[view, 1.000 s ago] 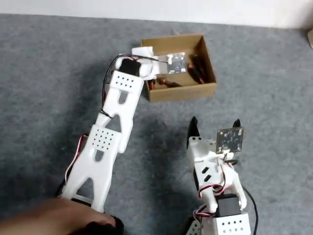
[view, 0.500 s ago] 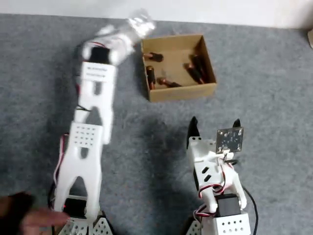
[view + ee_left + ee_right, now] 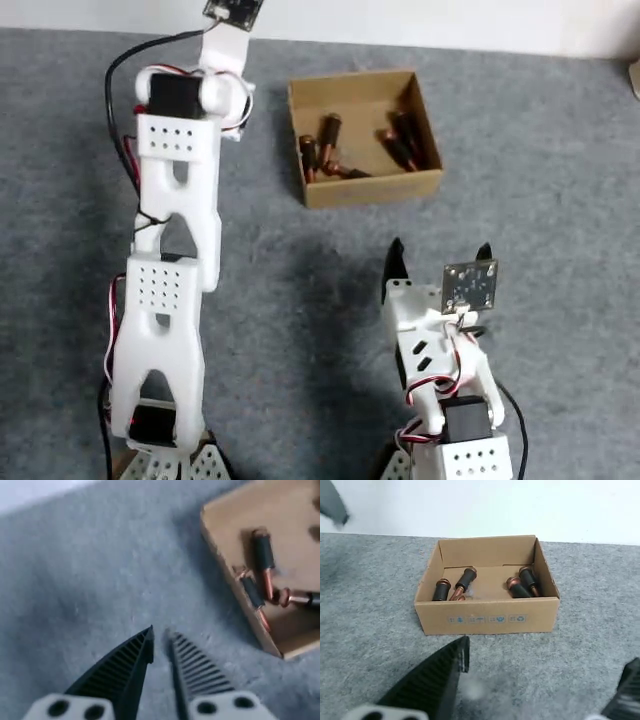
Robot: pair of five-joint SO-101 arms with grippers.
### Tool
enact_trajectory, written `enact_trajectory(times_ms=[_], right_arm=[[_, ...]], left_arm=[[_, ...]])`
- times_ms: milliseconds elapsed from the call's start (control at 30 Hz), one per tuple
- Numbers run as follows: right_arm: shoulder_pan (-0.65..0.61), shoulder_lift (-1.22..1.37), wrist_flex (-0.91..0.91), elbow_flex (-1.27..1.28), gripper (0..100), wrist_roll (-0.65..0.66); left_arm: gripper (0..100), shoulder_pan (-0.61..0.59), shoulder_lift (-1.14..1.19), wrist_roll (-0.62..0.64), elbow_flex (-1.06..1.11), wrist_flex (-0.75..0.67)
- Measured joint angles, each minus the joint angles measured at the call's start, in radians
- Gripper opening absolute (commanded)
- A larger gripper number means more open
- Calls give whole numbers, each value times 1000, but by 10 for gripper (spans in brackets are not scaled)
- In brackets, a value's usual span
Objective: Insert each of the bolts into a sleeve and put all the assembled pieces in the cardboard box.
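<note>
The cardboard box (image 3: 370, 188) stands at the far middle of the table and holds several dark sleeves with copper bolts in them (image 3: 326, 135). The left wrist view has the box (image 3: 216, 537) off to one side with pieces (image 3: 263, 551) inside. My left gripper (image 3: 160, 636) hovers over bare carpet left of the box, shut and empty. My left arm (image 3: 178, 150) stretches to the table's far left. My right gripper (image 3: 440, 252) stands open and empty near the front, facing the box (image 3: 485, 617) and its pieces (image 3: 465, 580).
Grey carpet (image 3: 540, 200) covers the table. A pale wall strip (image 3: 450, 20) runs along the far edge. Open carpet lies between the box and my right gripper (image 3: 550, 652).
My left arm has swung from over the box to the far left, uncovering the pieces inside. A hand at the front left has gone out of view. The right arm has not moved.
</note>
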Motion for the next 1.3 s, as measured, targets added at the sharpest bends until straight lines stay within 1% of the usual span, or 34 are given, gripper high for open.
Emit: enact_trajectory(times_ms=[100,167,433,567,667,733,800,900,933,1033,1133,1233,1300], right_arm=[[0,0,0,0,421,0],[0,0,0,0,421,0],[0,0,0,0,421,0],[0,0,0,0,421,0],[0,0,0,0,421,0],[0,0,0,0,421,0],[0,0,0,0,421,0],[0,0,0,0,421,0],[0,0,0,0,421,0],[0,0,0,0,421,0],[0,0,0,0,421,0],[0,0,0,0,421,0],[0,0,0,0,421,0]], left_arm=[[6,-6,-37,-5,12,11],[7,-3,-107,-5,12,11],[7,49,-526,-5,72,12],[7,63,-799,-5,201,12],[8,80,-1045,-5,370,12],[8,81,-1221,-5,535,12],[8,75,-1410,-8,746,12],[8,77,-1660,-35,1148,6],[8,77,-1737,-58,1293,-23],[8,77,-1933,-127,1772,-184],[8,83,-2130,-161,2245,-404],[8,78,-2361,-167,2651,-618],[8,78,-2518,-167,2871,-727]])
